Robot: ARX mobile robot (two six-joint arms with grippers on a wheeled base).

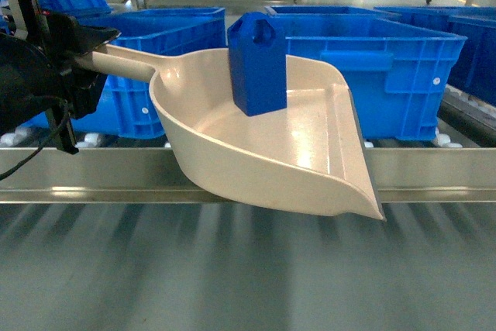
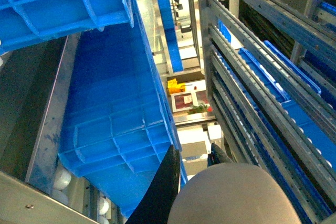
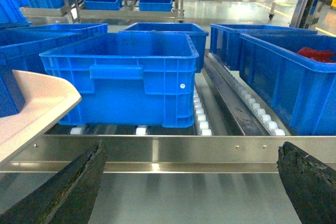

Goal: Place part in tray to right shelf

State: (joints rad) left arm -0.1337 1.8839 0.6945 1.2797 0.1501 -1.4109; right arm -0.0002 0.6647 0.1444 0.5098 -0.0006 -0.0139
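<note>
The beige tray hangs tilted over the right shelf's shiny front rail, open lip toward the lower right. The small blue part stands upright inside it near the back wall. My left gripper at the far left is shut on the tray's long handle. In the left wrist view its black fingers flank the rounded handle end. My right gripper is open and holds nothing, in front of the rail. To its left are the tray's edge and a sliver of the part.
Large blue crates sit on the shelf's white rollers just behind the tray. More crates fill the lanes to the right, one holding something red. A flat grey surface lies before the rail.
</note>
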